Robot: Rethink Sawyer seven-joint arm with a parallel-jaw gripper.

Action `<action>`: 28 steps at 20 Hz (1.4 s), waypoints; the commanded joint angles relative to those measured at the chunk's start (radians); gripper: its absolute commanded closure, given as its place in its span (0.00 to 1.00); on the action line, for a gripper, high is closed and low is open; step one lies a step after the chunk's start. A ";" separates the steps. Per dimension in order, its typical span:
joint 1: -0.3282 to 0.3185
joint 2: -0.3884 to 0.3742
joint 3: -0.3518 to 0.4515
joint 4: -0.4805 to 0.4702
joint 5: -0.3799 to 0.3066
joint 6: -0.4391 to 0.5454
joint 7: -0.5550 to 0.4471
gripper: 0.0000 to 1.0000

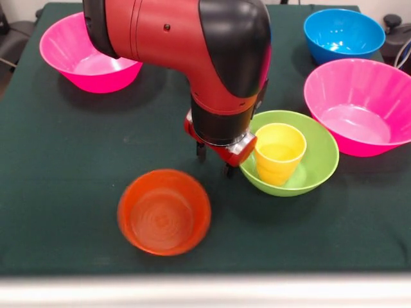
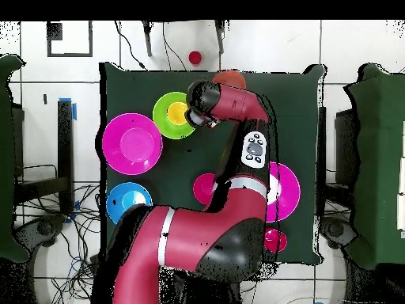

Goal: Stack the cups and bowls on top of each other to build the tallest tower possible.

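The lime-green bowl (image 1: 321,160) stands upright on the dark green cloth, right of centre. The yellow cup (image 1: 279,153) sits upright inside it, leaning toward its left wall. An orange bowl (image 1: 164,212) rests upright on the cloth by itself near the front edge. My gripper (image 1: 214,162) hangs low between the orange bowl and the green bowl, close to the green bowl's left rim. It is open, with nothing between its short black fingertips (image 1: 200,153). From overhead, the arm covers the gripper and part of the orange bowl (image 2: 229,77); the green bowl (image 2: 164,119) and the yellow cup (image 2: 178,112) show beside it.
A large hot-pink bowl (image 1: 87,54) stands at the far left, another (image 1: 363,106) at the right, and a blue bowl (image 1: 343,33) at the far right. Overhead, a small crimson bowl (image 2: 274,239) shows near the robot's base. A small red round thing (image 2: 194,57) lies beyond the table.
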 commanded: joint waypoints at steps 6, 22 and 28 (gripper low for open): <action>0.026 -0.125 0.157 0.175 -0.040 0.006 -0.158 0.00; 0.026 -0.097 0.172 0.054 -0.063 0.060 -0.137 0.00; 0.029 -0.120 0.166 0.051 -0.068 0.086 -0.151 0.00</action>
